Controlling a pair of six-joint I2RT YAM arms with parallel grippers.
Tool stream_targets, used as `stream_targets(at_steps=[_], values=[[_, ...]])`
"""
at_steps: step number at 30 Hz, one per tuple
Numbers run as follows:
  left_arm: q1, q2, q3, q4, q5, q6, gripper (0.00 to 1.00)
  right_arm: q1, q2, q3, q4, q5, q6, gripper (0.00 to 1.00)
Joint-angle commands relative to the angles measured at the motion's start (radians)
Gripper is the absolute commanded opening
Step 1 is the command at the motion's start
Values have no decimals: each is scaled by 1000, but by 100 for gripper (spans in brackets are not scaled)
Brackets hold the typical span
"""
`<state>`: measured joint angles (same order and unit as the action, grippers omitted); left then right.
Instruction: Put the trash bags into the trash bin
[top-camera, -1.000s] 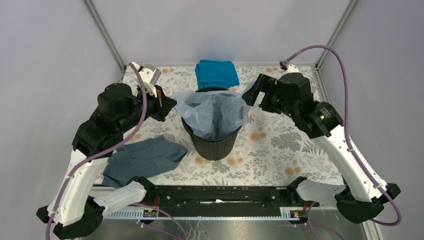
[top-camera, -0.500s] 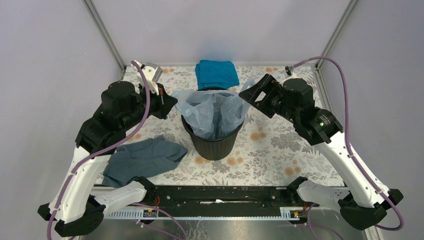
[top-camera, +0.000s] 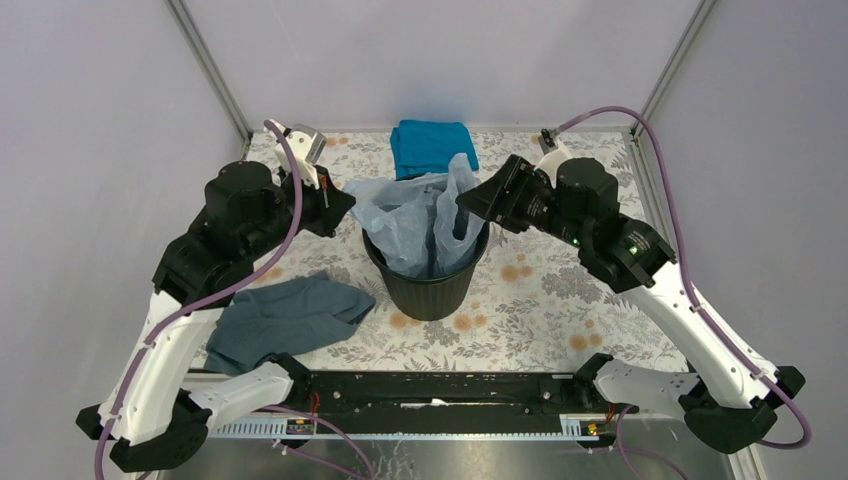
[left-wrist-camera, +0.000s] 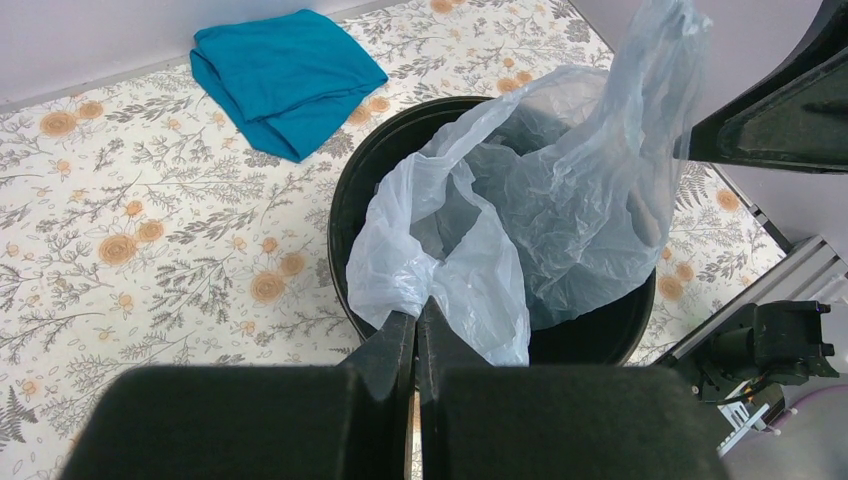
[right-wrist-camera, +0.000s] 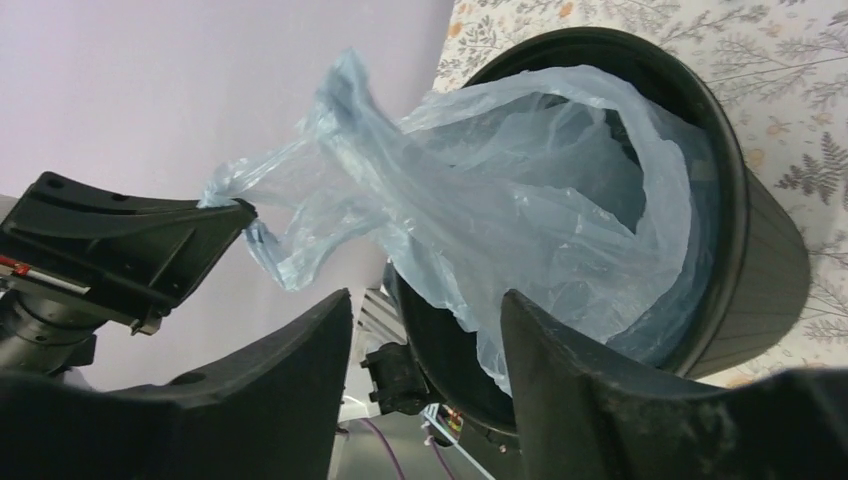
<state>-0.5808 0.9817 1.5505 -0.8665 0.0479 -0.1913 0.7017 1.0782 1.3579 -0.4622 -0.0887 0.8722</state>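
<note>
The black trash bin (top-camera: 428, 280) stands mid-table. The pale blue trash bag (top-camera: 415, 215) sits partly inside it, its top spilling over the left rim and rising in a peak at the right. My left gripper (top-camera: 345, 205) is left of the bin; in the left wrist view (left-wrist-camera: 418, 318) it is shut on the bag's (left-wrist-camera: 540, 190) left edge just outside the bin's rim (left-wrist-camera: 345, 200). My right gripper (top-camera: 468, 205) hovers at the bin's right rim. In the right wrist view (right-wrist-camera: 425, 310) it is open and holds nothing, with the bag (right-wrist-camera: 520, 200) and bin (right-wrist-camera: 765, 260) beyond it.
A folded teal cloth (top-camera: 432, 147) lies behind the bin. A dark slate-grey cloth (top-camera: 285, 318) lies at the front left. Grey walls close in the floral table (top-camera: 560, 290) on three sides.
My right gripper has swung left to the bin's right rim. The bag's right side, spread wide before, has bunched into an upright peak. My left gripper has hardly moved.
</note>
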Motion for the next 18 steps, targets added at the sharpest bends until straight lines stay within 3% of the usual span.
stream_targets(at_steps=[1, 4, 8, 11, 18], values=[[3, 5, 23, 42, -9, -1, 0, 26, 18, 20, 74, -42, -38, 61], [3, 4, 20, 41, -10, 1, 0, 40, 9, 32, 64, -20, -86, 63], [4, 6, 19, 41, -10, 2, 0, 52, -14, 7, 73, -66, -120, 76], [2, 10, 20, 41, -13, 3, 0, 87, -30, -30, 121, -132, -137, 81], [2, 7, 18, 41, -13, 2, 0, 157, -13, -37, 136, -107, -178, 79]])
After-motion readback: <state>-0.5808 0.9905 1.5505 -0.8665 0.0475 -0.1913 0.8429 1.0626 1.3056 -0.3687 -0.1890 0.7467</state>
